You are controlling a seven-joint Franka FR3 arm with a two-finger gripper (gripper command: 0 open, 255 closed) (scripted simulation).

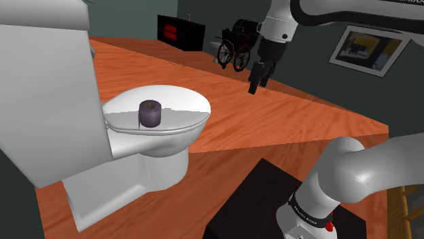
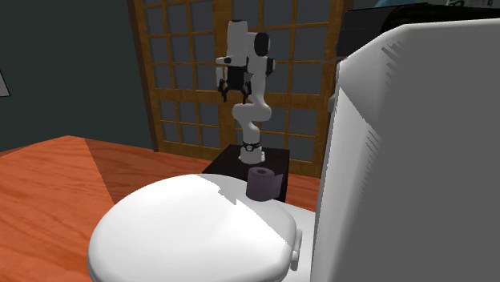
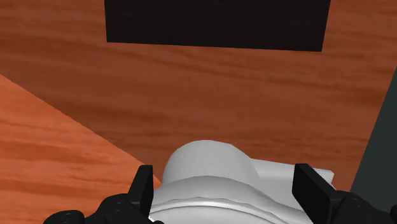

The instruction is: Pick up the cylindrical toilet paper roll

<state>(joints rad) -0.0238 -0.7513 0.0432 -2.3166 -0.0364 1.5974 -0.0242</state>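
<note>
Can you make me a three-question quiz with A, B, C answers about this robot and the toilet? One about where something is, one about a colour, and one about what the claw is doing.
1. Where is the roll?
A. On the floor
B. On the closed toilet lid
C. On the wheelchair seat

2. What colour is the roll?
A. Dark purple-grey
B. Bright yellow
C. Green

3. How is the gripper?
A. Shut on the roll
B. Open, up in the air
C. Shut on nothing

Answers:
1 B: the roll stands upright on the white lid.
2 A: it looks dark purplish in both outside views.
3 B: the wrist view shows its two fingers apart with nothing clasped, and the shoulder view shows the gripper well away from the roll.
</note>
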